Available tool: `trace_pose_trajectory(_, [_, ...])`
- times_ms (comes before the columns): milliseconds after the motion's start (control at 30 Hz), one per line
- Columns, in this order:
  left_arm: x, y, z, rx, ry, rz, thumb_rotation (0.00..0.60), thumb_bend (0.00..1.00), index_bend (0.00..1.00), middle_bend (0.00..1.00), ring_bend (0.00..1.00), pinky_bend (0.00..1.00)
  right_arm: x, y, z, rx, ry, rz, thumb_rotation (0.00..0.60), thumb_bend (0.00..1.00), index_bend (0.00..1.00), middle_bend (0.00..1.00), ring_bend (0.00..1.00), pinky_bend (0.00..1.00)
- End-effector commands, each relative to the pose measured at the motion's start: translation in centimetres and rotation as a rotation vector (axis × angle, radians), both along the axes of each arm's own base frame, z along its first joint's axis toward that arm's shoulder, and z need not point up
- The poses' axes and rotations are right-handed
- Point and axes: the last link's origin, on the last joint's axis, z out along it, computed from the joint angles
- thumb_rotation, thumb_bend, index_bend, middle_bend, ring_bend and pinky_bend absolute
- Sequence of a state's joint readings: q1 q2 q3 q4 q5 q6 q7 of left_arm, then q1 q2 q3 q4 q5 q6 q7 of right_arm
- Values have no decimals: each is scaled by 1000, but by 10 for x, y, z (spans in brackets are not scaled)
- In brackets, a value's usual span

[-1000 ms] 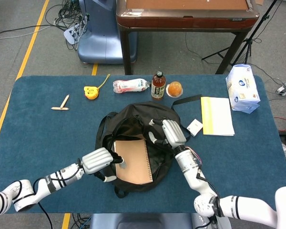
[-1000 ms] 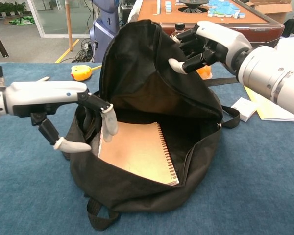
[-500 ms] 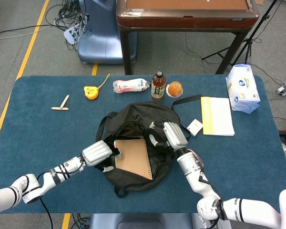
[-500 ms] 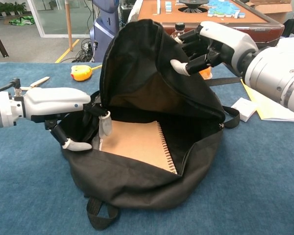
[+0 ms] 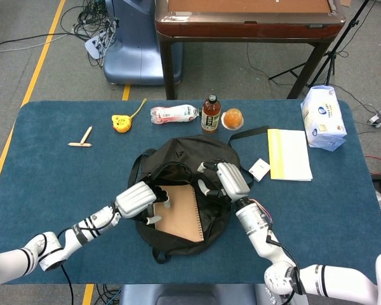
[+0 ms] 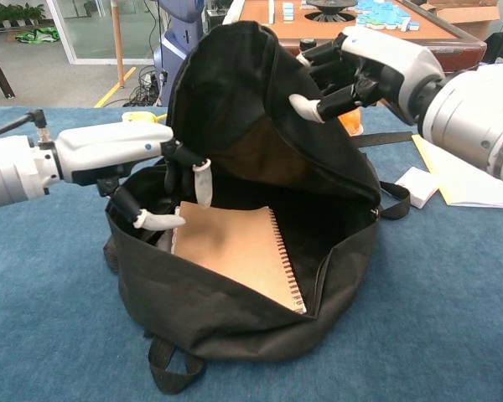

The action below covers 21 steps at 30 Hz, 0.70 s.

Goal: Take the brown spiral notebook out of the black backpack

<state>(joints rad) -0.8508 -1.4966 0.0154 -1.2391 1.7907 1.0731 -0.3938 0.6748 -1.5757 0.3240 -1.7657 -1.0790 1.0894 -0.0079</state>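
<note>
Blue cloth covered the tabletop (image 5: 51,184), and on it, going from the left, lay two small wooden sticks (image 5: 81,141) and a yellow tape measure (image 5: 121,121), all well apart from the work. The left hand (image 6: 155,180) had reached into the mouth of the black backpack (image 5: 178,159); its fingers (image 6: 203,180) were spread and curved above the top left corner of the brown spiral notebook (image 6: 235,251), with nothing gripped, probably poised to take that corner. The notebook lay flat inside the bag, its wire spine along the right edge, most of its cover showing through the opening. The right hand (image 6: 352,71) pinched the bag's upper flap and held it raised, apparently so the opening stayed wide for the other hand. Behind the bag stood a wrapped packet (image 5: 173,114), a dark bottle (image 5: 210,114) and an orange cup (image 5: 232,119). Further right were a small white box (image 5: 259,169), a yellow-edged pad (image 5: 289,154) and a blue-and-white pack (image 5: 322,118). Print showed on the bottle and the pack, but it was too small to read.
</note>
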Motion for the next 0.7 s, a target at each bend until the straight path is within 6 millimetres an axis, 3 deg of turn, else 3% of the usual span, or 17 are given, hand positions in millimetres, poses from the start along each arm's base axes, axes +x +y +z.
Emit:
trace_pose_trajectory(33, [-1,7,-8,25,52,-44,600,271,453,406,404,451,-1,0,0,1,1,-2,600,520,602,494,342,231])
trace_pose_trajectory(367, [-32,15,-15,102,157,-217,600,270,431,412,404,462,-5,3,2,12,11,2,600,521,602,493,343,231])
trace_pose_trajectory(500, [-41,13,-13,132,136,-288,600,267,362,405,396,462,-6,4,1,19,14,4,600,520,602,493,343,231])
trace_pose_trajectory(567, [-44,13,-12,145,140,-301,600,257,299,359,368,445,-5,5,1,20,14,5,600,520,602,492,343,231])
trace_pose_trajectory(700, [-53,13,-14,166,141,-280,600,213,116,145,196,326,-5,5,2,20,15,8,600,520,602,492,343,231])
